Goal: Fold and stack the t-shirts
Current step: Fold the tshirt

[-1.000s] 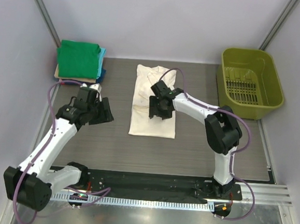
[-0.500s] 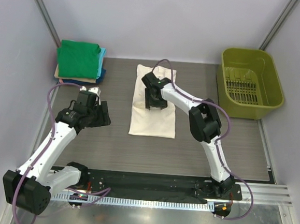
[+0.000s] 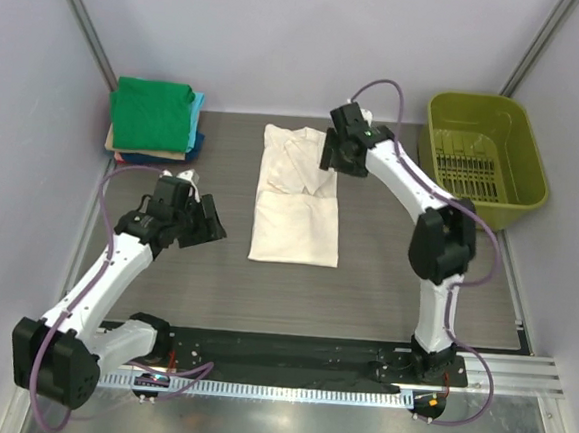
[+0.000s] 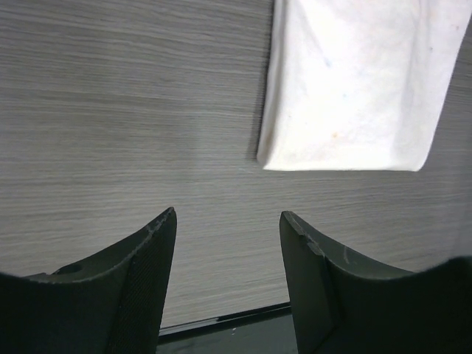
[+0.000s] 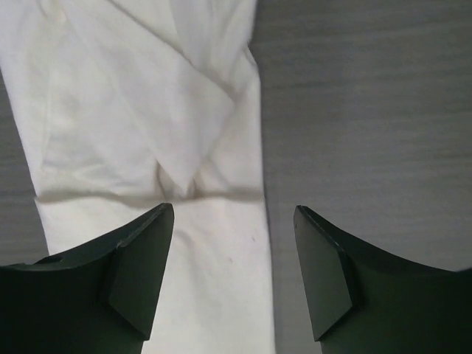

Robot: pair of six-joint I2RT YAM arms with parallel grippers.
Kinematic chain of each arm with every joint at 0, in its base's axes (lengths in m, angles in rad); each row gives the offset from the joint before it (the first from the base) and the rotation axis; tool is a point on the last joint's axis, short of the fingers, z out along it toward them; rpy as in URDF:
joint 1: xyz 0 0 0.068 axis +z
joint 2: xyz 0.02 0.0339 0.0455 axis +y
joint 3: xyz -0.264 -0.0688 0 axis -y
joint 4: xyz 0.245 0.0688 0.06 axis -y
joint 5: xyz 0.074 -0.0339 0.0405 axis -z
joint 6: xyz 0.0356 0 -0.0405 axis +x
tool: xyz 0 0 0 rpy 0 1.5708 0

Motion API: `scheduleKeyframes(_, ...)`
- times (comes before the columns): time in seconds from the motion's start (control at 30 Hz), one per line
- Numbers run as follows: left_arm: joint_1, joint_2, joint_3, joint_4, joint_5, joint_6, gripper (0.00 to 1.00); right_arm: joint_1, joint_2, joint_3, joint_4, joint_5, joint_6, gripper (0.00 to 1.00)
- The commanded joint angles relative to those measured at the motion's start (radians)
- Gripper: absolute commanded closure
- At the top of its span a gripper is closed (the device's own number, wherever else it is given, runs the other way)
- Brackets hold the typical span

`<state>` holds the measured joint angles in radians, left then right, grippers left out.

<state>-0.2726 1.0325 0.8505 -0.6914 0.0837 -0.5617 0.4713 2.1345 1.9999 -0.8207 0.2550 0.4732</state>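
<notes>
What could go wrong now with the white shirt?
The right gripper hangs open over the right edge of the cream shirt, so it might pinch only one layer and undo the fold. The left gripper is open off the near corner, not over cloth; if one arm lifts alone, the shirt may end up crooked.

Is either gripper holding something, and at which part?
Nothing is held. The left gripper is open beside the cream t-shirt; the right gripper is open above it.

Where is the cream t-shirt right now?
In the top view, the cream t-shirt lies mid-table, between the folded stack at far left and the olive basket at far right.
</notes>
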Motion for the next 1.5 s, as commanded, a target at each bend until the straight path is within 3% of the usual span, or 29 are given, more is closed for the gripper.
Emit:
scheduleKeyframes(0.0, 0.001, 0.049, -0.063, 0.154, 0.137, -0.115, 0.41, 0.026, -0.259, -0.31, 0.126, -0.087, 0.015, 0.27)
scheduleKeyframes(0.13, -0.008, 0.133, -0.099, 0.276, 0.154, -0.168, 0.41, 0.0, -0.436, -0.716, 0.279, -0.282, 0.048, 0.27)
scheduleKeyframes(0.33, -0.023, 0.274, -0.123, 0.39, 0.174, -0.202, 0.43, -0.003, -0.55, -1.01, 0.431, -0.448, 0.09, 0.28)
scheduleKeyframes(0.9, -0.097, 0.403, -0.229, 0.575, 0.198, -0.276, 0.47, -0.002, -0.601, -1.265, 0.578, -0.543, 0.159, 0.34)
scheduleKeyframes(1.13, -0.103, 0.442, -0.26, 0.644, 0.214, -0.293, 0.48, -0.002, -0.604, -1.317, 0.618, -0.556, 0.18, 0.44)
scheduleKeyframes(1.33, -0.117, 0.445, -0.269, 0.652, 0.214, -0.299, 0.57, -0.002, -0.604, -1.33, 0.62, -0.553, 0.182, 0.51)
scheduleKeyframes(1.47, -0.125, 0.428, -0.292, 0.671, 0.205, -0.303, 0.74, -0.002, -0.614, -1.343, 0.621, -0.546, 0.186, 0.54)
